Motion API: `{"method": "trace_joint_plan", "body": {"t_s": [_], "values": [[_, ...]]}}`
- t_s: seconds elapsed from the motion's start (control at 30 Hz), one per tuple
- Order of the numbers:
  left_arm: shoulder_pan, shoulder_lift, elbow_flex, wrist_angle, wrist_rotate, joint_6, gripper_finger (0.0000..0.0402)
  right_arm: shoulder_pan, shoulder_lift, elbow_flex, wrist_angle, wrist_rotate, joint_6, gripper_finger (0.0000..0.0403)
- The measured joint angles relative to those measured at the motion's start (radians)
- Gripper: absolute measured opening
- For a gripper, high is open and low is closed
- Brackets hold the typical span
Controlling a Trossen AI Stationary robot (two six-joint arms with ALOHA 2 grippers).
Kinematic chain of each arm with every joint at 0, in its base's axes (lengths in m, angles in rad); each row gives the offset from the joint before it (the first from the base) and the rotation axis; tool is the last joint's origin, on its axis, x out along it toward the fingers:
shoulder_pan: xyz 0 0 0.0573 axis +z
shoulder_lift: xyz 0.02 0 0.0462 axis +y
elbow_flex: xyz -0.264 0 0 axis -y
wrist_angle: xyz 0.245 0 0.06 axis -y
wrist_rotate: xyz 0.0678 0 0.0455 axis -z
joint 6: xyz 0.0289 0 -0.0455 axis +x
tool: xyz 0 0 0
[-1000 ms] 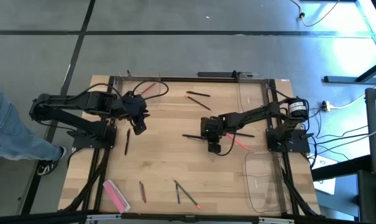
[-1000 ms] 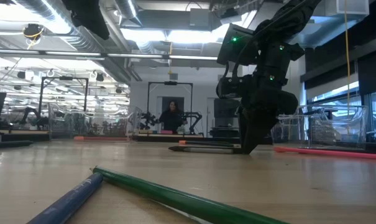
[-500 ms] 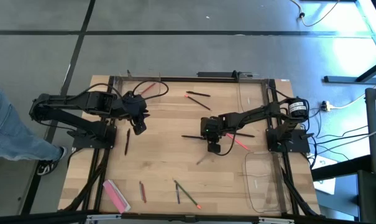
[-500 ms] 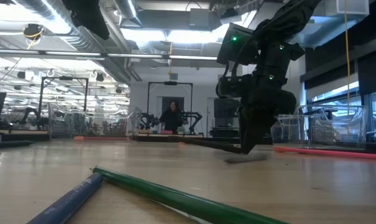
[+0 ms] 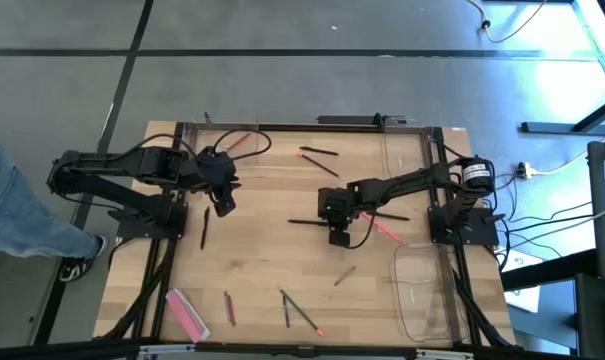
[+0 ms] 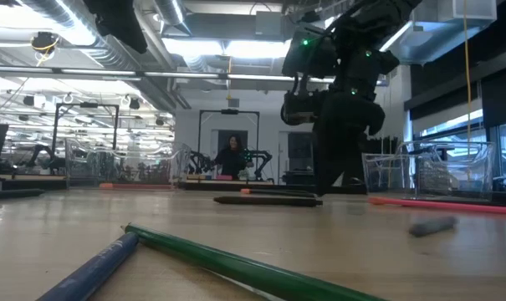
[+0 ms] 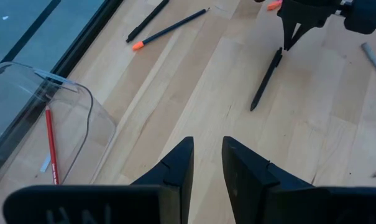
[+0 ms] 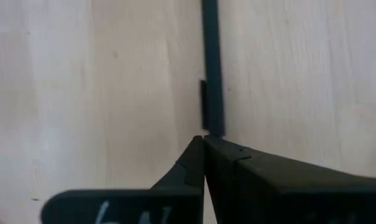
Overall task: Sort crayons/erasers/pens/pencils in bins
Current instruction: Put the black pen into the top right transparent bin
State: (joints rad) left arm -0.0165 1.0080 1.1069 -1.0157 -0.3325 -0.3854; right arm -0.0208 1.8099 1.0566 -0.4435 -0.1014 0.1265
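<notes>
Barely started, by the look of it. Only one bin (image 7: 63,118) shows anything sorted — a thin red stick inside, seen from the left wrist cam; the clear bin (image 5: 427,295) at the table's right near corner looks empty apart from a small pale fleck I can't identify.

Right gripper (image 5: 338,232) is mid-table, fingers pressed fully together. In its wrist view the tips meet just at the end of a black pen (image 8: 211,68), which runs straight ahead of them on the wood; in the low view that pen (image 6: 268,200) lies flat on the table. So the claw looks closed on nothing — pen touching or just beside the tips, not held, as far as I can judge. A short grey stick (image 5: 344,276) lies loose nearer the front edge, apart from the gripper.

Left gripper (image 5: 223,198) waits at the table's left side, fingers part-open w/ a narrow gap, nothing between them.

Still out on the table:
- pink crayon (image 5: 386,229) just right of the right gripper
- two dark sticks near the far edge (image 5: 318,152)
- black pen (image 5: 204,228) by the left arm
- pencils (image 5: 300,312) near the front edge, plus a flat pink bar (image 5: 187,313) at the front left — prob. an eraser.

Nearly everything remains to sort; next move likely needs a re-grasp of the pen.
</notes>
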Motion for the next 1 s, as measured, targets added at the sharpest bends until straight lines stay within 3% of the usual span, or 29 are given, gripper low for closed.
{"method": "trace_joint_plan", "body": {"t_s": [0.37,0.8,1.0], "values": [[0.000,0.000,0.000,0.000,0.000,0.000,0.0076,-0.002,-0.003,0.002,-0.016,0.002,0.003,0.0027],[0.000,0.000,0.000,0.000,0.000,0.000,0.0076,-0.002,-0.003,0.003,-0.031,0.082,0.001,0.0116],[0.000,0.000,0.000,0.000,0.000,0.000,0.0076,-0.002,-0.003,0.003,-0.030,0.059,-0.002,0.0128]]}}
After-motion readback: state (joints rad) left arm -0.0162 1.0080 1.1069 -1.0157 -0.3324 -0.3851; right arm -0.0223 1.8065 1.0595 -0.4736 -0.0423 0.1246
